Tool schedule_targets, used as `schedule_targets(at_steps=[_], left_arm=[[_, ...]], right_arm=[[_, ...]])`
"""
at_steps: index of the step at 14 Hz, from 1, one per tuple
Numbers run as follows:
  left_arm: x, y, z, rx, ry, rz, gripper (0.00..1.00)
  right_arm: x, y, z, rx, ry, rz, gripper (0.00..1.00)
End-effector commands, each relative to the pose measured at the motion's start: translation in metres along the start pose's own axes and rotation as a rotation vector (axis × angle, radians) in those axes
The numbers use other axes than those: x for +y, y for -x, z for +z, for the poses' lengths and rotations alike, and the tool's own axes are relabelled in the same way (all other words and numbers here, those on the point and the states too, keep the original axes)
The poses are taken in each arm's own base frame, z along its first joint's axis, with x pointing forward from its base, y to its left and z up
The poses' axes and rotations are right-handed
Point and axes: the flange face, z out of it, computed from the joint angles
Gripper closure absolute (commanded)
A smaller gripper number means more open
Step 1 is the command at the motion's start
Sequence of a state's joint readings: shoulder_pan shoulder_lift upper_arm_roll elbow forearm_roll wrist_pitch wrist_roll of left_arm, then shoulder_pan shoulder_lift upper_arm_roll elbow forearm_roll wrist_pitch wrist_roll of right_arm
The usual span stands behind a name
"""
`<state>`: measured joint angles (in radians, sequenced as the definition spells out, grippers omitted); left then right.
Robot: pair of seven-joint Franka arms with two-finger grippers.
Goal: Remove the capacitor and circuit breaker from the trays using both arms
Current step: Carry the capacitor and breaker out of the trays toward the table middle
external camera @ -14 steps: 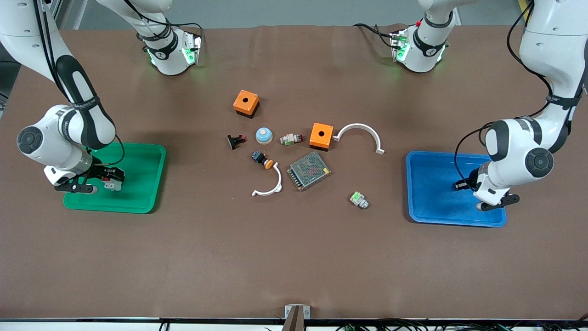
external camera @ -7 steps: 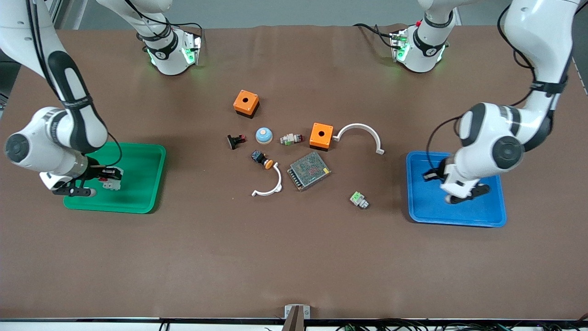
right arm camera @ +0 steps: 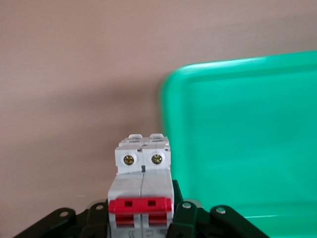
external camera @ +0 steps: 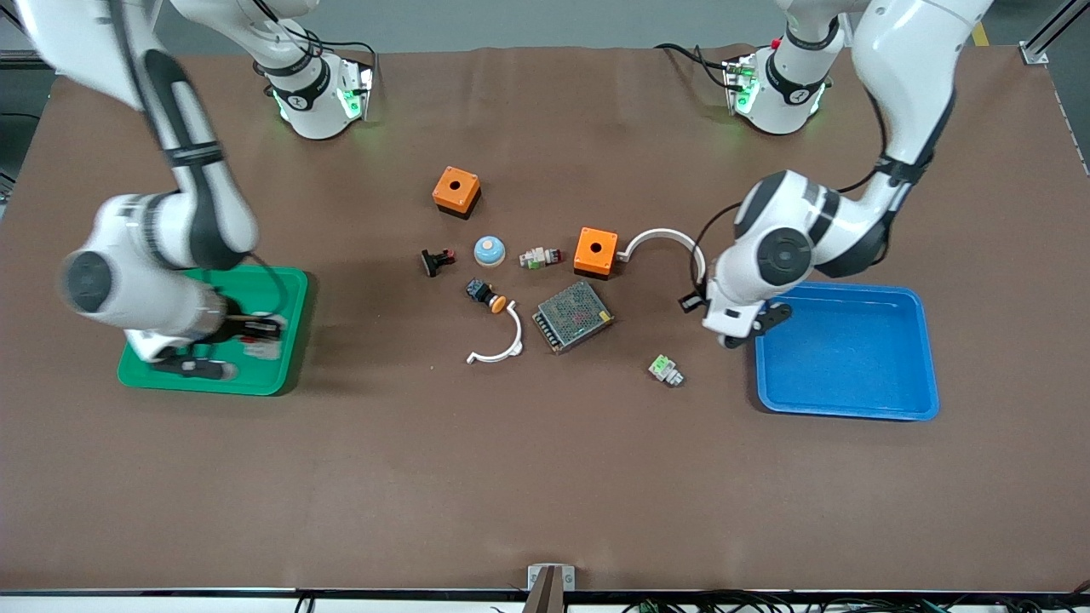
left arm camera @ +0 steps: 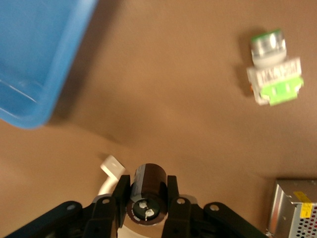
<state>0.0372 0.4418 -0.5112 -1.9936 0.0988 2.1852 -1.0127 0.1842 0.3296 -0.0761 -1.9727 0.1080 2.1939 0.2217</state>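
the left gripper pinches the capacitor by its round black sides, terminals up, in the air over bare table just outside the blue tray, near a white curved bracket. the right gripper clamps the circuit breaker across its flat flanks, red levers showing, over the rim of the green tray. both parts look light and rigid; the smooth cylinder seems likelier to slip or roll, so a mid-body squeeze suits it, while the breaker's square plastic body offers firm parallel faces away from the levers.
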Motion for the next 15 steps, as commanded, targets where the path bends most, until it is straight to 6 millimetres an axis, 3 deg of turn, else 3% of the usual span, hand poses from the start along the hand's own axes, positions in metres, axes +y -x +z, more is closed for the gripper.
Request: schedule_targets(at_steps=[1, 3, 6, 7, 9, 11, 15], left_arm=[[0.016, 0.003, 0.027, -0.010, 0.026, -0.021, 1.00], [0.031, 0.015, 0.043, -0.009, 0.051, -0.066, 0.99], [0.036, 0.015, 0.054, -0.007, 0.072, -0.068, 0.93], [0.036, 0.014, 0.055, -0.007, 0.072, -0.069, 0.81], [0.033, 0.008, 0.050, -0.001, 0.079, -0.080, 0.00], [0.031, 0.004, 0.030, 0.026, 0.092, -0.079, 0.00], [0.023, -0.023, -0.065, 0.138, 0.033, 0.054, 0.01]], right_arm=[[-0.073, 0.026, 0.005, 0.035, -0.002, 0.026, 1.00], [-0.124, 0.044, 0.021, 0.070, -0.009, 0.043, 1.00], [-0.171, 0.063, 0.051, 0.100, -0.011, 0.041, 1.00], [-0.182, 0.067, 0.060, 0.109, -0.013, 0.025, 1.00], [-0.198, 0.072, 0.074, 0.117, -0.014, 0.010, 1.00], [-0.224, 0.078, 0.087, 0.116, -0.012, 0.052, 1.00], [-0.261, 0.093, 0.103, 0.117, -0.007, 0.052, 1.00]])
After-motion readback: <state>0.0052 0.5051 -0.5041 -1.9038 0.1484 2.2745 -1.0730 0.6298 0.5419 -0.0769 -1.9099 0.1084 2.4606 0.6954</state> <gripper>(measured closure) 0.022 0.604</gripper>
